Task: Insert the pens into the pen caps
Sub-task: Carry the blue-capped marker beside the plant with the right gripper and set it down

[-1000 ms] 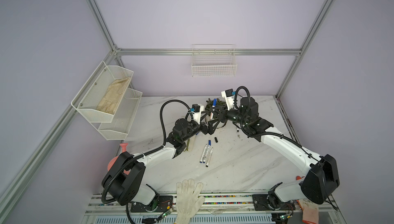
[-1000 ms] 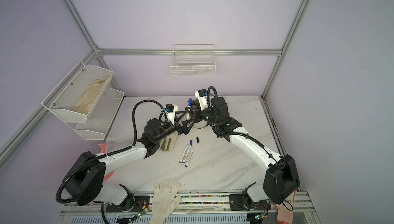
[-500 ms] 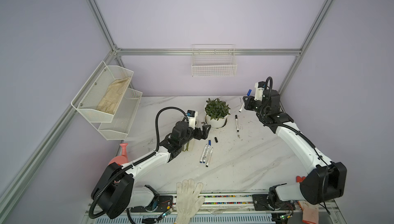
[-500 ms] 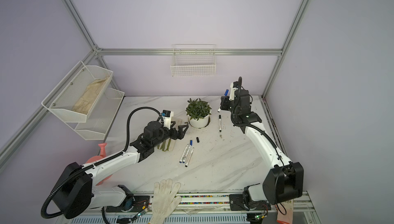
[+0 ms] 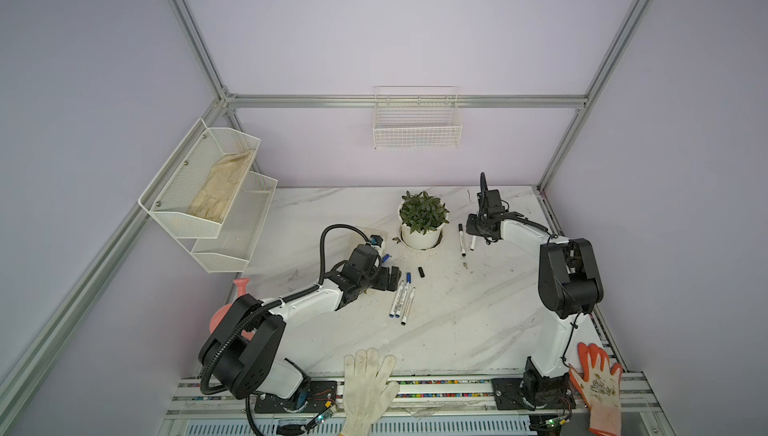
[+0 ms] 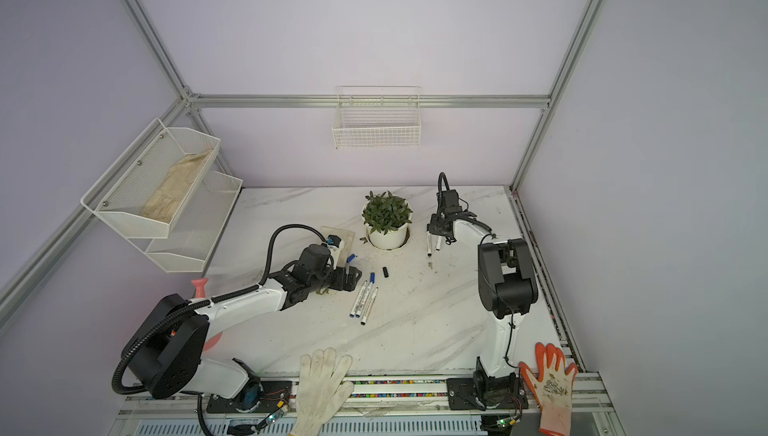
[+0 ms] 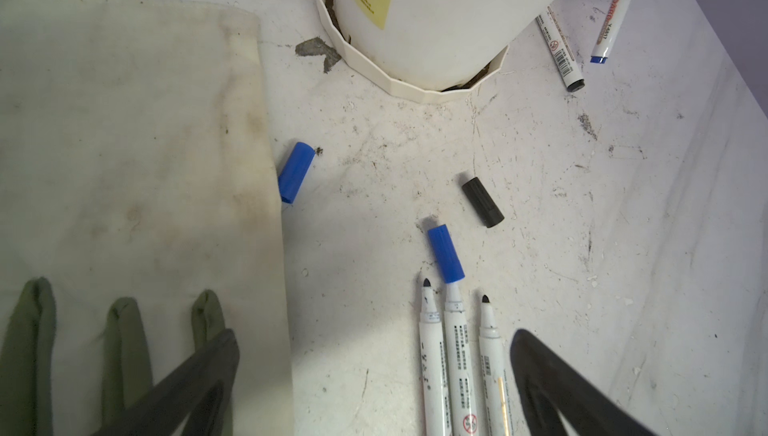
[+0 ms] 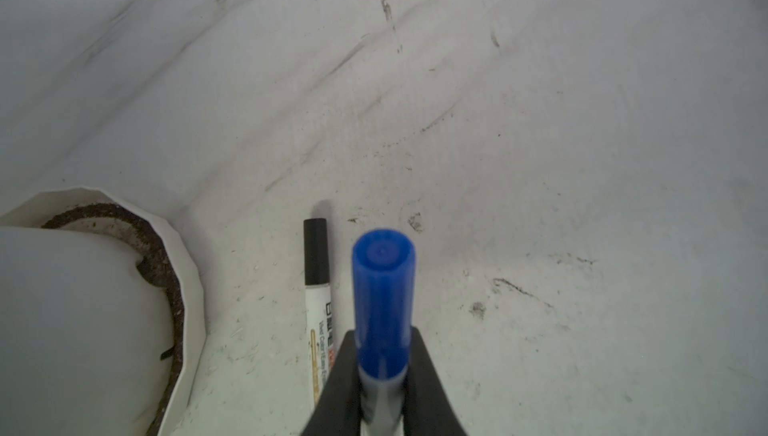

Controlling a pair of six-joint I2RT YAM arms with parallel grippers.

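Right gripper (image 8: 382, 336) clamps the blue-capped white plastic marker pen (image 8: 382, 288). Likely step: set-down. Next, release near the far edge of the white marble tabletop (image 5: 478, 322). Left gripper (image 7: 374, 342) spread, empty.

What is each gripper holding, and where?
Right gripper: jaws clamp the blue-capped white plastic marker pen where cap meets barrel. Left gripper: jaws open, nothing held.

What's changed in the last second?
The right tool, shut on the blue-capped white marker pen, swung from above the potted plant rightward and down beside the black-capped white pen. The open left tool drew back leftward, near three side-by-side white pens. Those and the loose black plastic cap stayed put.
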